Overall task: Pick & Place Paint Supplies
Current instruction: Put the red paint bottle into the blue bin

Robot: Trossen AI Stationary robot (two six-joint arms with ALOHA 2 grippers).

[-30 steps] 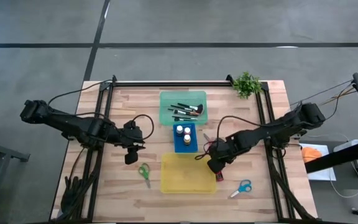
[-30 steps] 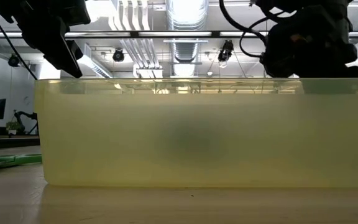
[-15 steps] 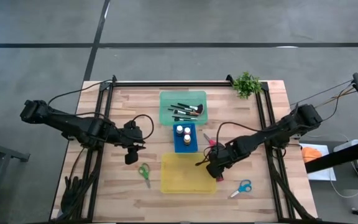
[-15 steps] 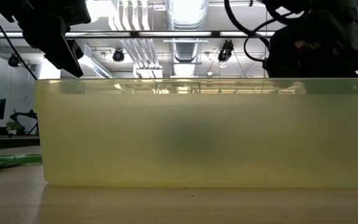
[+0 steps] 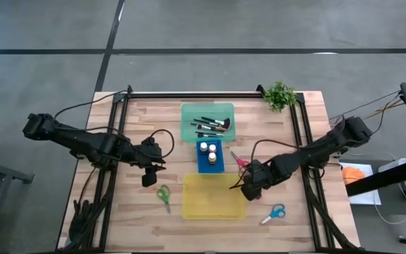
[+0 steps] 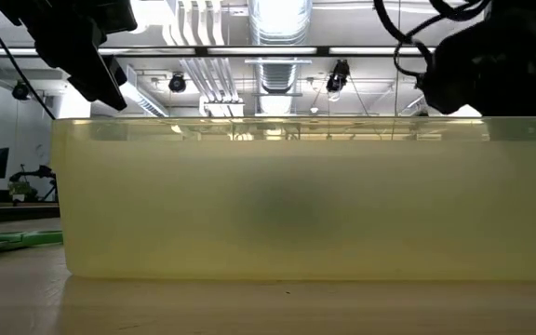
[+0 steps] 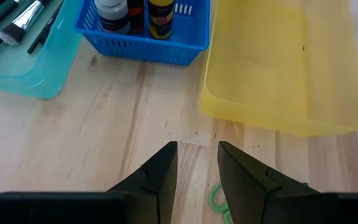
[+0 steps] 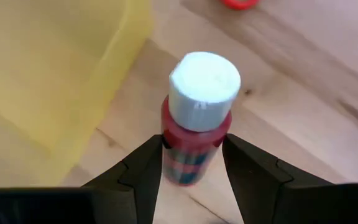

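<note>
Wooden desk [image 5: 154,212] below, the right tool [image 8: 191,165] grips a small red paint bottle [image 8: 196,134] around its body, probably light, stiff, slippery; the left tool [image 7: 197,168] is half-open, empty.

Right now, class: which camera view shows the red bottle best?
The right wrist view: the red bottle fills it, white cap up, between the right gripper fingers. The high view hides it under that gripper; the low and left wrist views miss it.
</note>
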